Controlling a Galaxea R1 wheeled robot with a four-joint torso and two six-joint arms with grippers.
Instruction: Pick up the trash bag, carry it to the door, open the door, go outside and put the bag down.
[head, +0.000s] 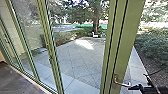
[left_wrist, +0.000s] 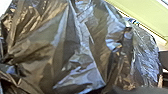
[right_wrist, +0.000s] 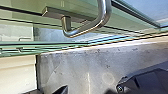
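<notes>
At the lower right of the head view, my right gripper (head: 135, 87) is beside the end of the metal door handle (head: 123, 84). That handle sits on the green-framed door (head: 121, 50). Seen from the right wrist, the bent handle (right_wrist: 86, 28) is close and large, mounted on the pale green frame. The black trash bag (left_wrist: 72, 50), crumpled and shiny, is right in front of the left wrist camera. Whether the right gripper touches the handle, I cannot tell.
Tall glass panels with green frames (head: 51, 57) run along the left. Beyond the glass lies a paved yard (head: 80, 55) with a tree (head: 95, 21) behind it and bushes (head: 153, 45) at the right. Grey indoor floor (head: 15, 80) shows at the lower left.
</notes>
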